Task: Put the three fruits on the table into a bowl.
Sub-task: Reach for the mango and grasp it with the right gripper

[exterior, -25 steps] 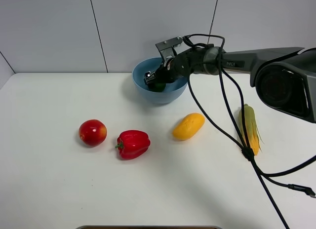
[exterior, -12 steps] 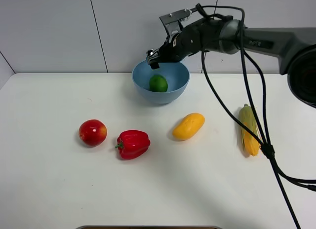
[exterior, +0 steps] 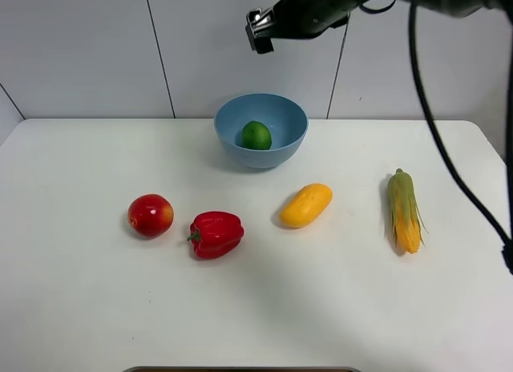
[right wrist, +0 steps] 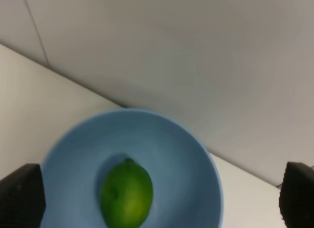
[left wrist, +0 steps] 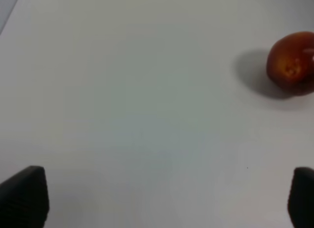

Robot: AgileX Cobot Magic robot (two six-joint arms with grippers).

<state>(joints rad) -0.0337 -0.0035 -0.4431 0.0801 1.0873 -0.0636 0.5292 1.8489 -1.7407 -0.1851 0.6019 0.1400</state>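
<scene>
Lying in bowl, lime (right fingers above)

lime in bowl | mango, apple on table | R end effector above bowl

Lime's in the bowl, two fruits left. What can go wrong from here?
Bell pepper sits beside the apple; a misjudged grasp could take or knock it. Mango is oblong and lies slanted, so a poorly aligned grasp may slip off. Dangling cable near the corn might drag it.
</scene>
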